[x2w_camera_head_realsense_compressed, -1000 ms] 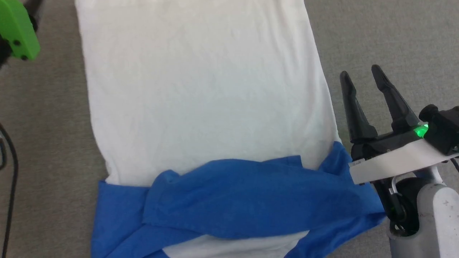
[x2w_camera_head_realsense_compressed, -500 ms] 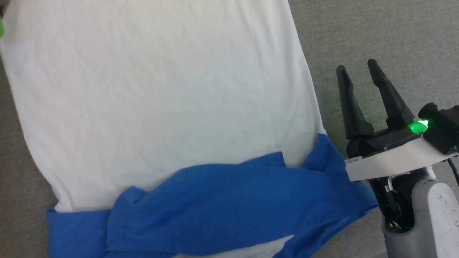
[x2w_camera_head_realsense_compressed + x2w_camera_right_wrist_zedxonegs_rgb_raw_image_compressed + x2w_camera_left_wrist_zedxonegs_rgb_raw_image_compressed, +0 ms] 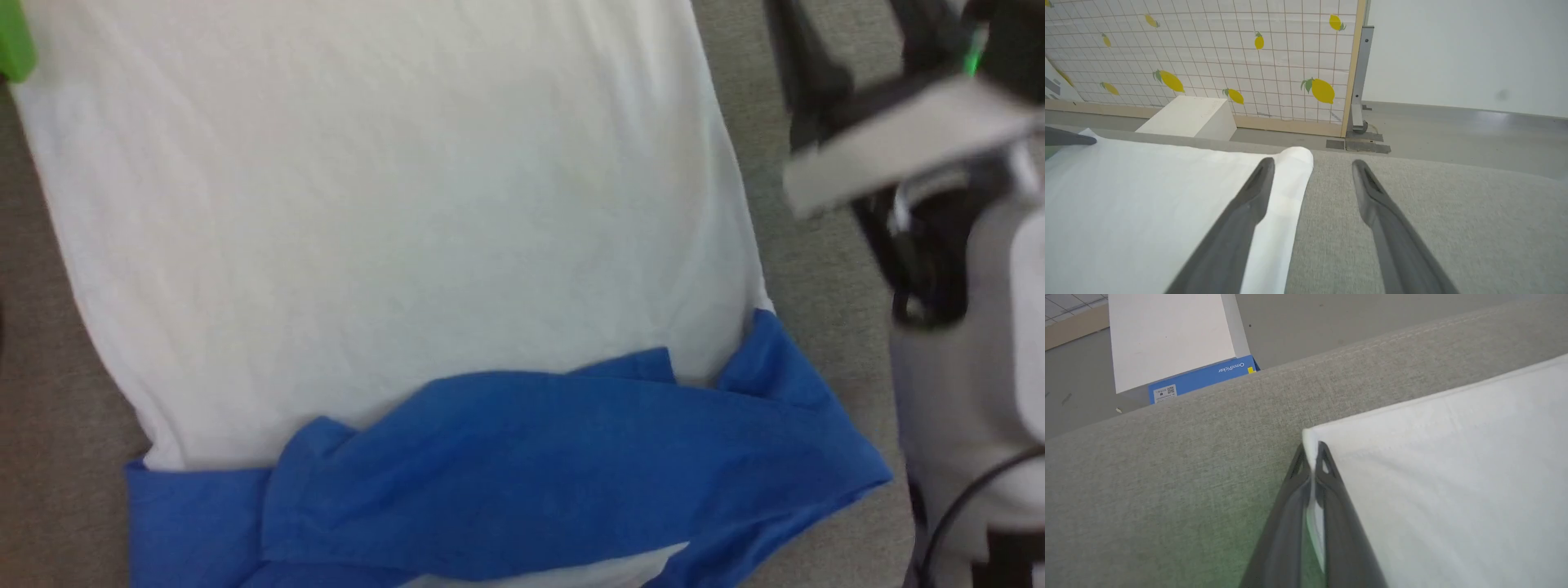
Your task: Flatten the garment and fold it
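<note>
The garment (image 3: pixel 408 204) is a soft T-shirt. It lies flat on a grey top (image 3: pixel 49 408) that looks rough and woven, like a sofa. Its body is white and smooth, with only tiny creases, and it makes a long shape with nearly straight sides. The long way runs from near to far. The shoulder end is near and the straight bottom edge is far.

The blue sleeves (image 3: pixel 531 457) are folded in over the near end. They cross from left to right in a wide, slightly crumpled band. A bit of white peeks out at the near edge.

The left gripper (image 3: pixel 1311 451) is at the far left corner of the shirt. Its two dark, pointed fingers are pressed together, and a thin edge of white cloth is pinched between them.

The right gripper (image 3: pixel 1313 163) is at the far right corner. Its fingers are spread wide and hold nothing. One finger is over the white cloth and the other is over the grey top. The rounded corner of the shirt sits between the tips. I cannot tell if a finger touches the cloth.

Past the far edge, a white block (image 3: pixel 1188 116) and a blue box (image 3: pixel 1200 377) stand on the smooth grey floor (image 3: pixel 1453 122). A tiled wall panel with yellow lemons (image 3: pixel 1208 49) stands behind.
</note>
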Available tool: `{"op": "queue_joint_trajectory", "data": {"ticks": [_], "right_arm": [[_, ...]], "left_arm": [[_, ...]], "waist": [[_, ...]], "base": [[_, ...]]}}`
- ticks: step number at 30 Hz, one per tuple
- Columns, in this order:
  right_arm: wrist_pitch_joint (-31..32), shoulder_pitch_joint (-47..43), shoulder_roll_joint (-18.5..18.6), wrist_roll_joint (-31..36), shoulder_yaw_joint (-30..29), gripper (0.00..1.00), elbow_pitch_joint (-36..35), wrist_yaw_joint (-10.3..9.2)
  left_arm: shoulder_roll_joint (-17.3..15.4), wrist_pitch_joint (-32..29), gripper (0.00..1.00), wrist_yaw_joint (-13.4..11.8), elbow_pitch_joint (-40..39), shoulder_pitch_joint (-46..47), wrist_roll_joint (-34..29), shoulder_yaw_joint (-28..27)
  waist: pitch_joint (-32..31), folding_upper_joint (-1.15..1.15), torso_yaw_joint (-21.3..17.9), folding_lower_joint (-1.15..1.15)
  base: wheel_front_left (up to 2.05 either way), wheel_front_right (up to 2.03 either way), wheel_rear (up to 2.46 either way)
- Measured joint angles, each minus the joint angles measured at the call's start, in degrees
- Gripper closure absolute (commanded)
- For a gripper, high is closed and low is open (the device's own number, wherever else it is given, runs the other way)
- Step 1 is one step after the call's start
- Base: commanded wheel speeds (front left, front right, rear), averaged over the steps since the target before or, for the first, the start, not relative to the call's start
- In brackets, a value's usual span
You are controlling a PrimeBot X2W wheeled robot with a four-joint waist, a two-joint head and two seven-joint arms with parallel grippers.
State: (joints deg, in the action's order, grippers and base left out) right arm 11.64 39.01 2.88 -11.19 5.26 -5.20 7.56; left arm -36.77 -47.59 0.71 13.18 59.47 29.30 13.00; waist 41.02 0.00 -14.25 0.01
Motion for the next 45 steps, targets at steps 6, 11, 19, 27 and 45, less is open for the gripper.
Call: {"op": "queue_joint_trajectory", "data": {"ticks": [6, 11, 19, 27, 45], "right_arm": [[8.4, 18.4, 0.0, 0.1, -3.1, 0.00, 16.8, 0.01], [15.9, 27.8, 0.0, 2.5, -6.9, 0.00, 30.5, 0.00], [26.7, 35.3, -0.1, 11.7, -11.4, 0.00, 42.9, 0.01], [36.1, 38.5, -0.2, 19.0, -14.0, 1.00, 45.6, 0.02], [7.6, 35.4, -0.1, 17.4, -8.5, 1.00, 43.5, 0.02]], "left_arm": [[5.0, 4.6, 1.00, 1.3, 1.3, 1.9, 0.4, 1.8], [8.0, 7.7, 1.00, 2.8, 3.0, 3.8, 0.4, 4.0], [10.4, 11.7, 1.00, 4.4, 5.7, 5.6, 0.4, 6.3], [11.8, 14.6, 1.00, 5.3, 9.0, 6.1, 0.8, 7.6], [9.3, 45.2, 1.00, 4.5, 15.7, 8.3, -8.3, 8.4]], "waist": [[-0.1, 0.00, 3.7, 0.00], [0.1, 0.00, 7.5, 0.00], [1.0, 0.00, 12.6, 0.00], [1.7, 0.00, 14.6, 0.00], [-3.9, 0.00, 12.1, -0.01]], "base": [[0.00, 0.00, 0.00], [0.00, 0.00, 0.00], [0.00, 0.00, 0.00], [0.00, 0.00, 0.00], [0.00, 0.00, 0.00]]}}
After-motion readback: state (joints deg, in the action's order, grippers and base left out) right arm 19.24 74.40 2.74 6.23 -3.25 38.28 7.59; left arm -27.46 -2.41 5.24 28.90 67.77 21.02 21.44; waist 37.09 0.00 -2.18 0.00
